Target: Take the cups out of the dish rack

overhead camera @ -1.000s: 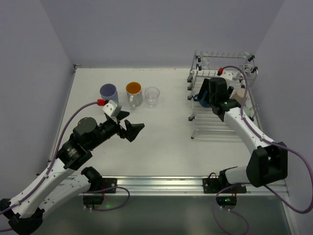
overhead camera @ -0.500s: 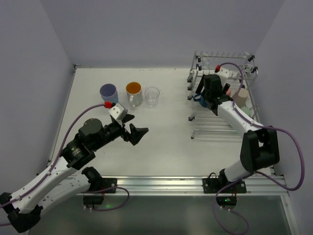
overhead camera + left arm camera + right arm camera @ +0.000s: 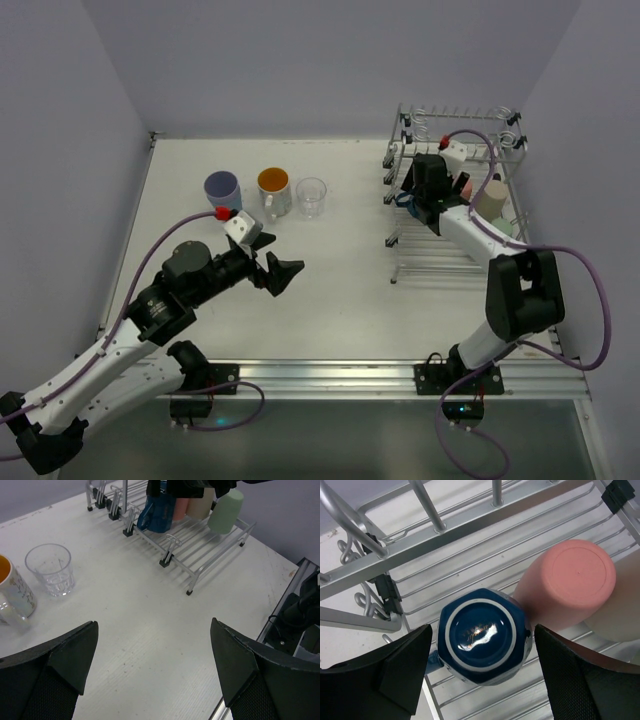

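Spanning the top view, the counter (image 3: pixel 340 270) carries the dish rack (image 3: pixel 425 262) at two o'clock and three cups (image 3: pixel 273 185) already set out at eleven. Over bare counter the left claw (image 3: pixel 152 627) gapes wide, holding nothing. Inside the rack the right claw (image 3: pixel 482 660) stands apart, straddling the upturned dark-blue mug (image 3: pixel 480 635) without touching it. Its glossy, faceted glaze looks slippery. The pink cup (image 3: pixel 570 580) sits tight against it at two o'clock, so a finger there may shove that cup, and the handle (image 3: pixel 432 661) at eight could snag wire.
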